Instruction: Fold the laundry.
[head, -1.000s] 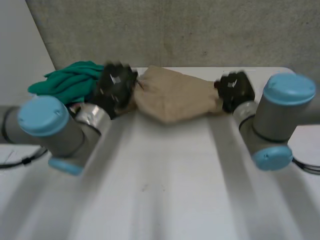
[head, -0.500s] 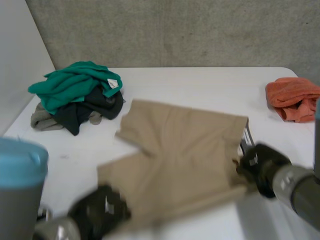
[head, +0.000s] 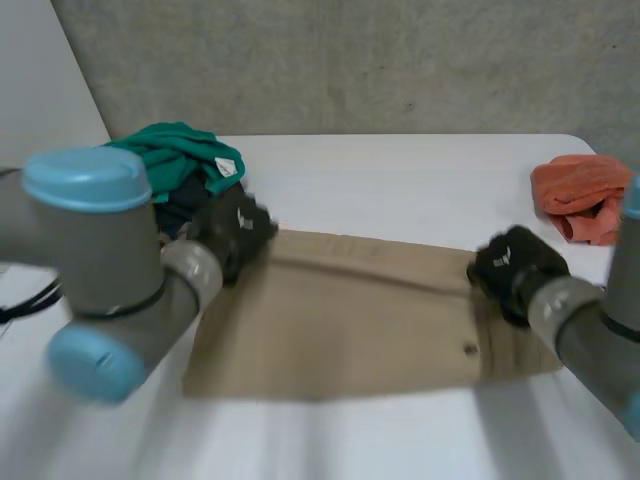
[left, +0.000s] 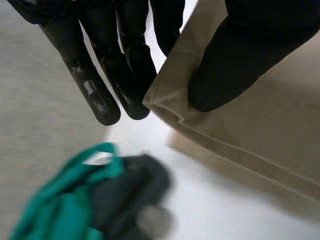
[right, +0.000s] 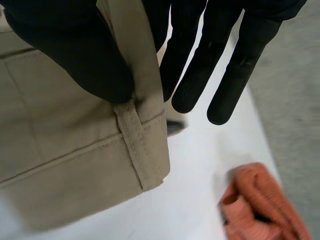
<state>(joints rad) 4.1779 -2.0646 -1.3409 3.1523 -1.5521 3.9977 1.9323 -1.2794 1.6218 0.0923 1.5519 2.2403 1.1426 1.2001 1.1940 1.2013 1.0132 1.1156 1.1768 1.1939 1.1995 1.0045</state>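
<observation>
You've got the tan shorts (head: 350, 320) stretched across mid-worktop (head: 400, 175), your left robot hand (head: 238, 228) pinching their far corner between thumb and fingers beside the green pile (head: 170, 150), your right robot hand (head: 512, 262) pinching the waistband's end by a belt loop (right: 136, 145).

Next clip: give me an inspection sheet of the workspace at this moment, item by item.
surface: white table, bare between the clothes.
job's things: tan shorts spread across the middle; green and dark pile at the far left corner; orange cloth at the far right edge.
clutter: nothing seen.
hands: left hand pinches the tan shorts' left corner; right hand pinches their right end beside a belt loop.
cables: nothing seen among the laundry.
surroundings: grey wall behind the table.
</observation>
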